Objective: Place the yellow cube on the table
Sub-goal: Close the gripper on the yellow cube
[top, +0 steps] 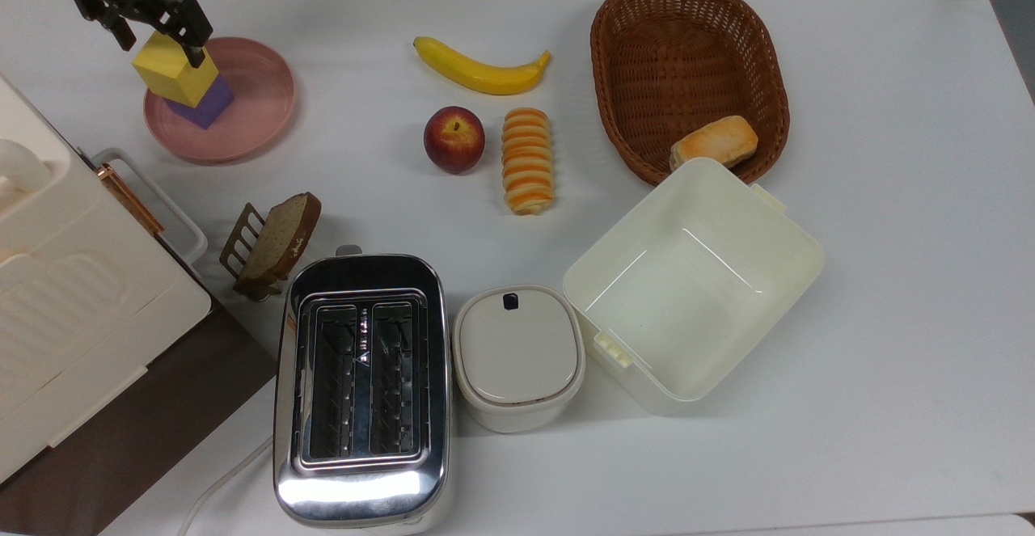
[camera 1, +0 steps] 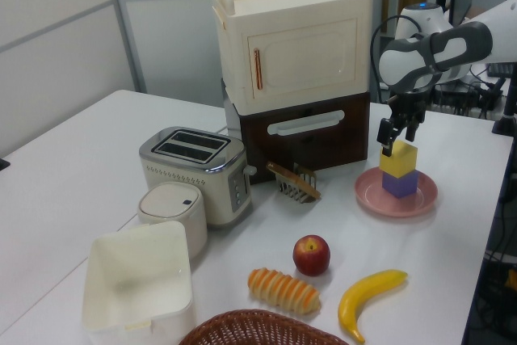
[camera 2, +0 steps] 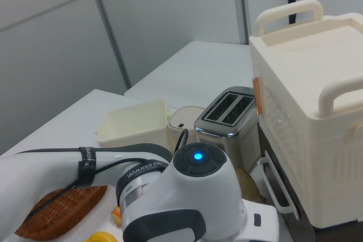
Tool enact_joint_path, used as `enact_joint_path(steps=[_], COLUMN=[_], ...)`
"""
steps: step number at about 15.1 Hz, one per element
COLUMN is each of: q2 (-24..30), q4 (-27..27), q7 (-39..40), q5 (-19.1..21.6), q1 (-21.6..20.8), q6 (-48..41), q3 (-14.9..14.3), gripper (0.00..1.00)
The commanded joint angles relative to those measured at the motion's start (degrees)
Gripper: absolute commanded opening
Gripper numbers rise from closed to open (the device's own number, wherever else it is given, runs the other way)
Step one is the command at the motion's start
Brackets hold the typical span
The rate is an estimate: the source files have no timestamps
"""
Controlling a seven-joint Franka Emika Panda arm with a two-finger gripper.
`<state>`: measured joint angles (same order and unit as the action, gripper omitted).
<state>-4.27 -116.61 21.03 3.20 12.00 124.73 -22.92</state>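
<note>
Yellow cube (top: 167, 72) sits stacked on a purple cube (top: 207, 104), both on the pink plate (top: 257, 116), which lies on the white table (top: 889, 196) near the cream cabinet (camera 1: 291, 46). Cube not yet on the table.

Gripper (top: 152, 25) is right at the top of the yellow cube, fingers spread about a cube-width, one dark finger on each side of its upper part. In the left view the gripper (camera 1: 397, 133) hangs over the cube's (camera 1: 399, 158) top edge. Fingers look close to the faces, but firm contact can't be confirmed; reads as open around it, not clamped.

Handling guess: block looks matte, rigid, sharp-edged, probably light. Flat opposite faces give a good pinch surface, not slippery, not fragile. Best hold is on two opposite side faces, upper half, clear of the purple cube below so that one doesn't drag along. The yellow cube sits turned a little relative to the purple one, so a skewed pinch could twist it.

Free table surface lies beside the plate, toward the banana (top: 481, 69), judged good for setting down.
</note>
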Motion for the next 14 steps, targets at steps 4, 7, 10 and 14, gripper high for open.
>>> enact_joint_path(steps=[4,7,10,14], q2=[-0.7,-0.8,-1.5,-2.1], q4=[-1.1,-1.1,-1.1,-1.2], q7=[0.9,0.9,0.9,0.9], q5=[1.5,3.1,4.3,4.3], q1=[0.0,0.0,0.0,0.0], q6=[1.8,1.8,2.2,3.4], q3=[-0.4,-0.5,-0.5,-0.5], gripper=[1.0,1.0,1.0,1.0])
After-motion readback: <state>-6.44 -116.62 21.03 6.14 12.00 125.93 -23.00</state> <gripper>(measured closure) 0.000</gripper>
